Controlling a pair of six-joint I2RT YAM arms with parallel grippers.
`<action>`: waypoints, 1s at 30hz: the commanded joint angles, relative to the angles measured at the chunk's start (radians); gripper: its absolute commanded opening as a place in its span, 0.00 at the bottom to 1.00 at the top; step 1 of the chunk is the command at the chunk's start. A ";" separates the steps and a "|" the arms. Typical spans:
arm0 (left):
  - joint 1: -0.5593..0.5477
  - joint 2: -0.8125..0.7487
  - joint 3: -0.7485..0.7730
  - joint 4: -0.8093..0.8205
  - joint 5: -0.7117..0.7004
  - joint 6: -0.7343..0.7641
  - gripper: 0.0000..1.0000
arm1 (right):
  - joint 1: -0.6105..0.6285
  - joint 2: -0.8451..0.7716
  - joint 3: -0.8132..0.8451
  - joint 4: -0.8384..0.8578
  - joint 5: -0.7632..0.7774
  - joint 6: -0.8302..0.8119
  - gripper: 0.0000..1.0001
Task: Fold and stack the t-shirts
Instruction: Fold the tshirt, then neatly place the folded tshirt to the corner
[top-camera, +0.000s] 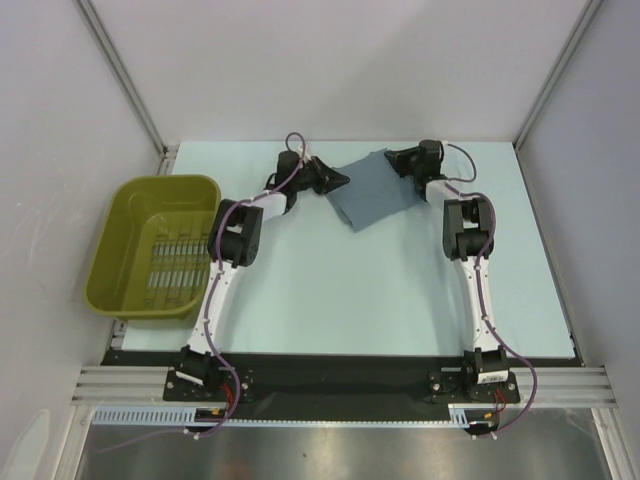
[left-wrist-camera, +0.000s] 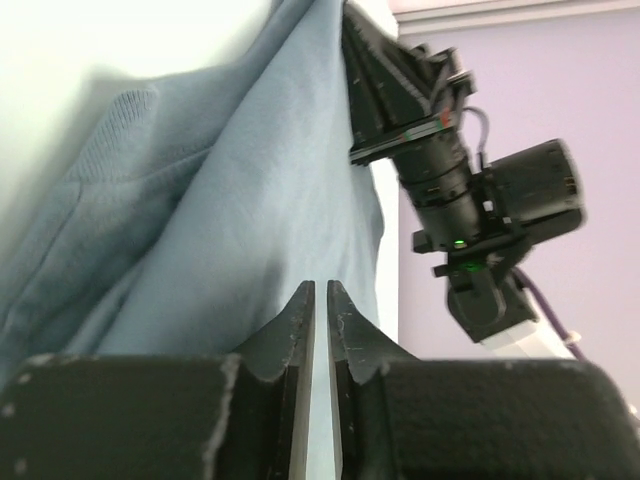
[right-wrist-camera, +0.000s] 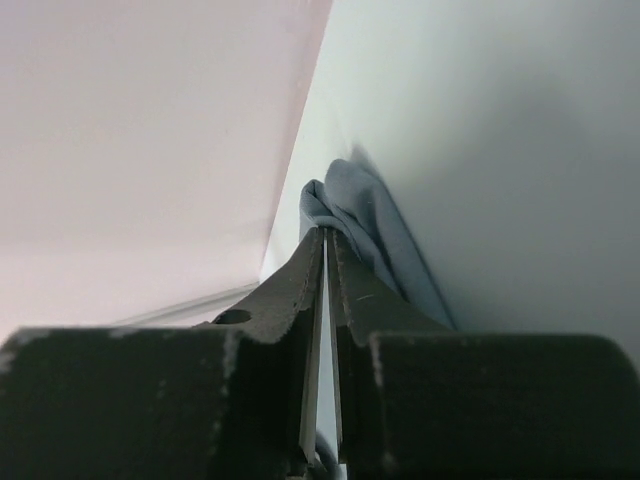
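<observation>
Left gripper (left-wrist-camera: 321, 288), right gripper (right-wrist-camera: 326, 233) — perhaps pinching — t-shirt (top-camera: 370, 192) edges

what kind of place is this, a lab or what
Probably a lab robot test cell: plain white panels on a metal frame box in a pale table, two robot arms are bolted to its near edge, and the only props are an olive basket and a blue-grey t-shirt.

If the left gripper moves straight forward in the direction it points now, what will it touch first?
Most likely the blue-grey t-shirt, which fills the view just ahead of the left gripper; the right gripper sits beyond it, though depth is unclear.
</observation>
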 joint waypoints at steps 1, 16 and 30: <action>0.023 -0.002 0.083 -0.024 0.003 0.001 0.14 | -0.069 -0.053 -0.024 -0.007 0.045 0.038 0.09; -0.006 -0.272 -0.035 -0.287 0.030 0.226 0.31 | -0.163 -0.351 -0.122 -0.265 -0.332 -0.388 0.30; -0.192 -0.157 -0.242 0.228 0.054 -0.157 0.16 | -0.197 -0.370 -0.542 0.117 -0.592 -0.238 0.02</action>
